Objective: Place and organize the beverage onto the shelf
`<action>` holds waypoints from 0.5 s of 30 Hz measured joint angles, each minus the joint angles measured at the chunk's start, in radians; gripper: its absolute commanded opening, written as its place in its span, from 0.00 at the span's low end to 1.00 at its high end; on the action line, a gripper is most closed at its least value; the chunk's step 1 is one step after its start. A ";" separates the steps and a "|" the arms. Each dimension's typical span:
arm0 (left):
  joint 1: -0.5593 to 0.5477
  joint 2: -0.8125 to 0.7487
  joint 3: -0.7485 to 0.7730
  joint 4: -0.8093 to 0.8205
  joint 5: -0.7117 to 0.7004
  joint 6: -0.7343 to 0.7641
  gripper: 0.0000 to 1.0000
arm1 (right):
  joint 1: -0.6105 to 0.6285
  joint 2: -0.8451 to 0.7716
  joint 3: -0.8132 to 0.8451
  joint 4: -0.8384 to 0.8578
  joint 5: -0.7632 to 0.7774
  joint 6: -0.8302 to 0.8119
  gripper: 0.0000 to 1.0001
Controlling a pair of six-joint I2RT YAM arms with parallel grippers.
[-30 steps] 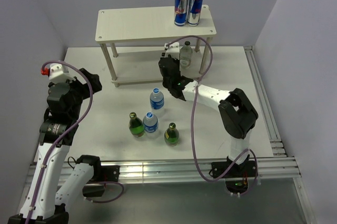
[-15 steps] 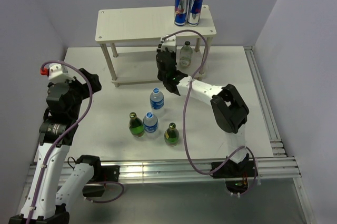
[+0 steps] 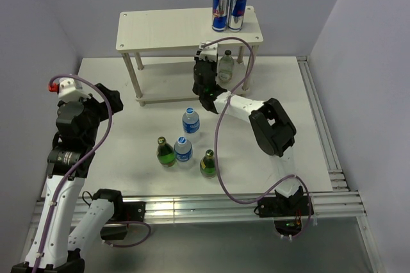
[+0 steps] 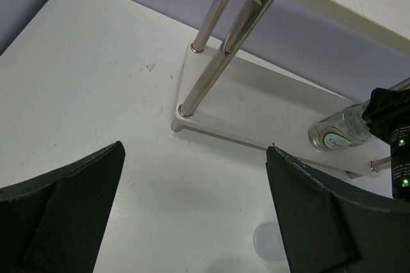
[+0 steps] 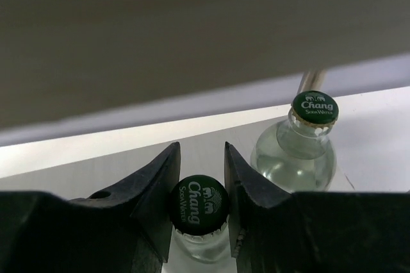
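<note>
While the white table [image 3: 128, 135] carries everything, the cream two-tier shelf [image 3: 166, 29] stands along its far side, with two blue-and-silver cans [image 3: 229, 10] upright and side by side at the right end of its top board. The right arm stretches from the near edge to the shelf's lower tier, and the right gripper [image 5: 200, 157] sits under the top board with its jaws clamped on the neck of a clear pale bottle [image 5: 199, 204] that has a green cap. Whether that bottle's base touches the lower board cannot be told. Just beyond it and to its right, a second pale bottle [image 5: 301, 148] stands upright on the lower board beside a shelf leg, apart from the gripper. The left gripper [image 4: 194, 151] hangs over bare table at the left with its jaws spread wide and nothing between them. Four bottles wait on the table in front of the shelf. One blue-labelled bottle [image 3: 191, 120] stands alone. Nearer the arms, a second blue-labelled bottle [image 3: 183, 149] stands right against a green bottle [image 3: 166, 152], and another green bottle [image 3: 208, 163] is just to their right.
</note>
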 measured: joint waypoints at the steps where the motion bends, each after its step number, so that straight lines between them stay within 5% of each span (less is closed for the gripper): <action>1: 0.000 0.000 0.000 0.000 0.001 0.000 0.99 | 0.000 0.003 0.000 0.011 0.005 -0.005 0.00; 6: 0.002 0.000 0.000 0.000 0.005 0.000 0.99 | -0.002 0.032 0.023 0.056 0.039 -0.024 0.00; 7: 0.002 0.000 0.000 0.000 0.005 0.000 0.99 | -0.002 0.042 0.035 0.069 0.047 -0.026 0.06; 8: 0.002 0.000 0.000 0.000 0.005 0.000 0.99 | -0.002 0.053 0.047 0.080 0.056 -0.029 0.25; 11: 0.002 0.000 0.000 0.000 0.005 0.000 0.99 | -0.002 0.070 0.061 0.115 0.069 -0.045 0.61; 15: 0.002 0.000 0.000 0.000 0.005 0.000 0.99 | -0.016 0.071 0.062 0.136 0.072 -0.066 0.75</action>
